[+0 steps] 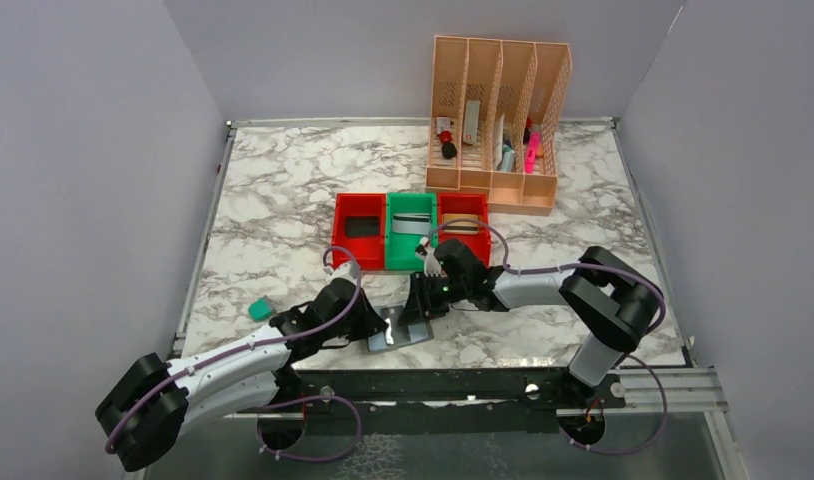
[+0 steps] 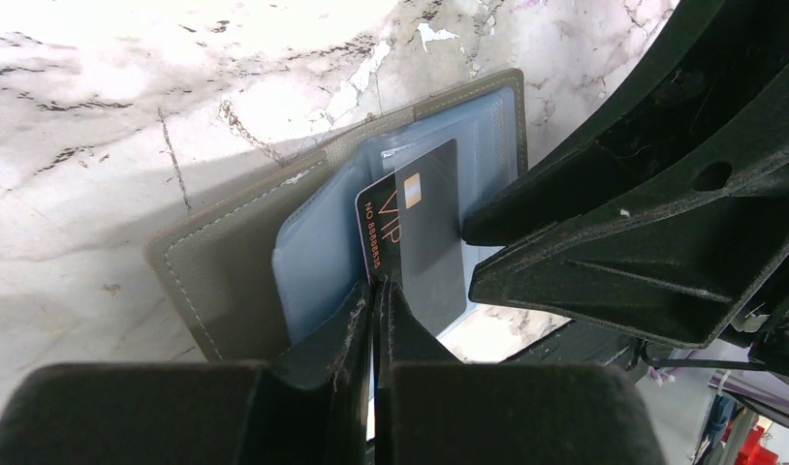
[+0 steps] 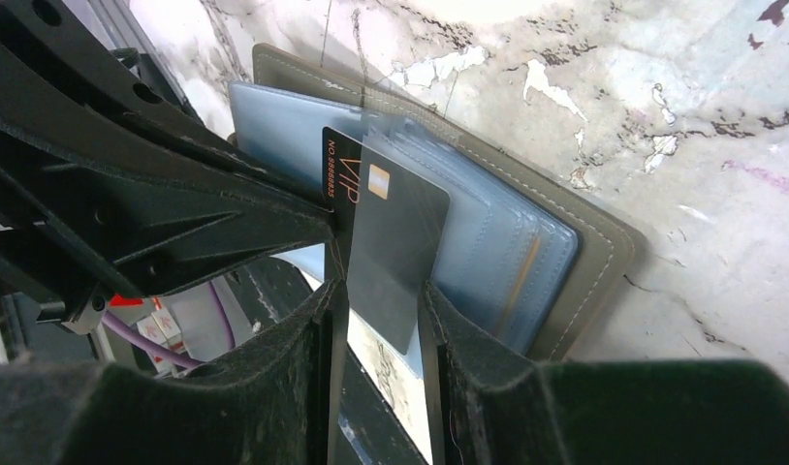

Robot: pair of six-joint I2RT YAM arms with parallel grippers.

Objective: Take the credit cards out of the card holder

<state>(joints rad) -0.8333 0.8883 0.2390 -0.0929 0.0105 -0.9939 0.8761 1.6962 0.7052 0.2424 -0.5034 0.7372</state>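
As the clenched left gripper (image 2: 376, 300) touches the card holder (image 2: 226, 271), the right gripper (image 3: 381, 329), jaws parted, flanks the free end, the natural hold, of the stiff, likely slick black card (image 3: 400, 232).

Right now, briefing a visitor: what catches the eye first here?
The left gripper and right gripper meet over the open card holder at the near edge of the table, where a black VIP card sticks partly out of a pocket. Behind stand red and green bins and a peach organiser.
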